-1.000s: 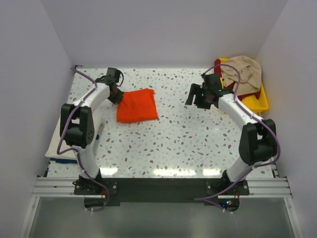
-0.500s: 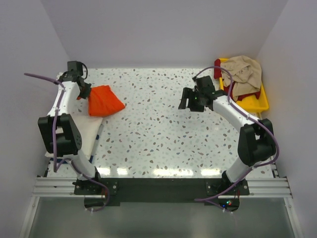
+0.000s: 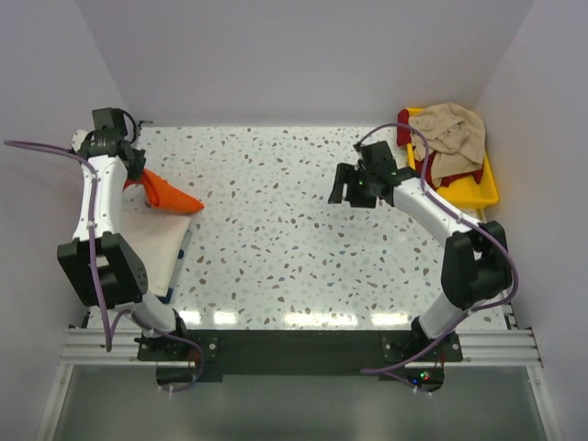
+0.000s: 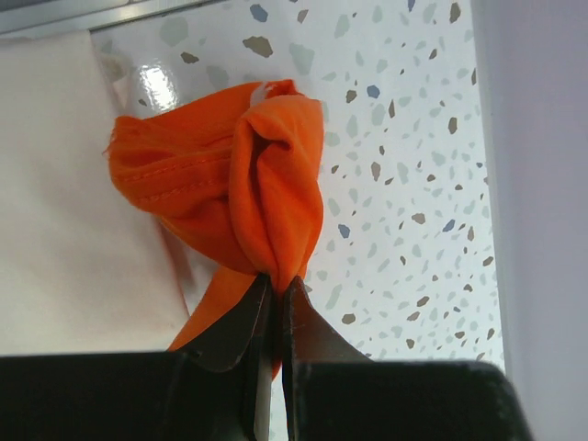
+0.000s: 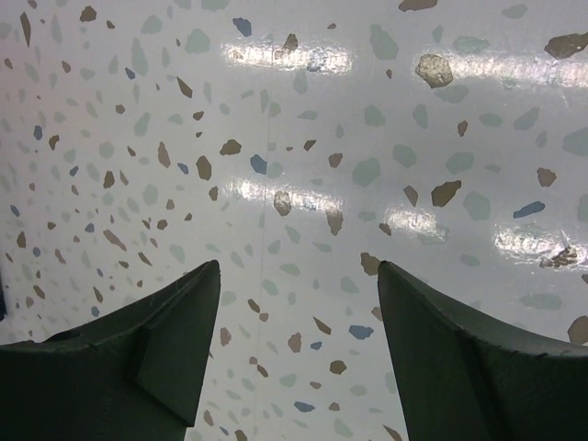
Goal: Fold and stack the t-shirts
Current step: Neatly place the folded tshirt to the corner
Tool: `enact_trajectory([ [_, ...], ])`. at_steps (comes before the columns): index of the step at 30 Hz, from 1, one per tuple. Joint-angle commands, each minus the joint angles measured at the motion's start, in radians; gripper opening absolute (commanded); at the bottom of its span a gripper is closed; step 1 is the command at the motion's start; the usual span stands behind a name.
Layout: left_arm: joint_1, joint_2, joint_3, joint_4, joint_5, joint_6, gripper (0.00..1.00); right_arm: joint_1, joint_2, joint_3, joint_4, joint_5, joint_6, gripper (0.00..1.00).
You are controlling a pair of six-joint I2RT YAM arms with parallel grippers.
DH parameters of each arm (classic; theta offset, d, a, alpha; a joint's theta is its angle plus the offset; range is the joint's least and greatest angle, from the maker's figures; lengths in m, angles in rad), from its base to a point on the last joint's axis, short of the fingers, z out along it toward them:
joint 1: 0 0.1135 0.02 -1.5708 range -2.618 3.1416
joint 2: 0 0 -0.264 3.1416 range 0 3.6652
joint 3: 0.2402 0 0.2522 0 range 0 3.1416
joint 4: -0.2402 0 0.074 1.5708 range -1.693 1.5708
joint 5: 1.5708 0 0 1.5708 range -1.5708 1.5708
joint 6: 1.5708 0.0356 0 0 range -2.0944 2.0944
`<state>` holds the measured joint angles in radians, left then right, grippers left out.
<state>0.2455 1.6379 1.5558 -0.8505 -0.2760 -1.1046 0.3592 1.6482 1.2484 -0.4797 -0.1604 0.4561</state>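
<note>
Two arms work over a speckled tabletop. L gripper is at the far-left corner, jaws pinched nearly shut on the orange tee. Tee is bunched into a lump and hangs off the tips, partly over the cream tee, which lies flat along the tabletop's left edge. Can't tell if the two touch. R gripper is right of centre, toward the far edge, jaws wide, holding nothing, w/ bare tabletop beneath. Yellow tray sits in the far-right corner w/ a beige tee heaped on top and a dark red tee showing under it.
</note>
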Motion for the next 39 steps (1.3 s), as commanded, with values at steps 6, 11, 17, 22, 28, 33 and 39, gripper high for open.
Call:
enact_trajectory([
  [6, 0.038, -0.088, 0.058, -0.005, -0.011, 0.045, 0.0, 0.006, -0.068, -0.007, 0.004, -0.016, 0.015, 0.73],
  [11, 0.051, -0.099, 0.09, -0.018, -0.009, 0.061, 0.0, 0.007, -0.087, -0.007, -0.007, -0.005, 0.013, 0.73],
  [17, 0.061, -0.121, 0.11, -0.027, -0.006, 0.08, 0.0, 0.006, -0.103, -0.003, -0.019, 0.001, 0.012, 0.73],
  [22, 0.071, -0.141, 0.113, -0.035, 0.0, 0.091, 0.0, 0.006, -0.113, -0.004, -0.03, 0.007, 0.012, 0.73],
  [28, 0.083, -0.173, 0.11, -0.051, 0.006, 0.104, 0.0, 0.009, -0.143, -0.012, -0.04, 0.018, 0.01, 0.73],
  [33, 0.1, -0.223, 0.078, -0.068, 0.003, 0.111, 0.0, 0.009, -0.166, -0.029, -0.046, 0.013, 0.01, 0.73],
  [39, 0.127, -0.311, -0.034, -0.078, -0.008, 0.129, 0.0, 0.014, -0.205, -0.059, -0.054, 0.01, 0.004, 0.73],
])
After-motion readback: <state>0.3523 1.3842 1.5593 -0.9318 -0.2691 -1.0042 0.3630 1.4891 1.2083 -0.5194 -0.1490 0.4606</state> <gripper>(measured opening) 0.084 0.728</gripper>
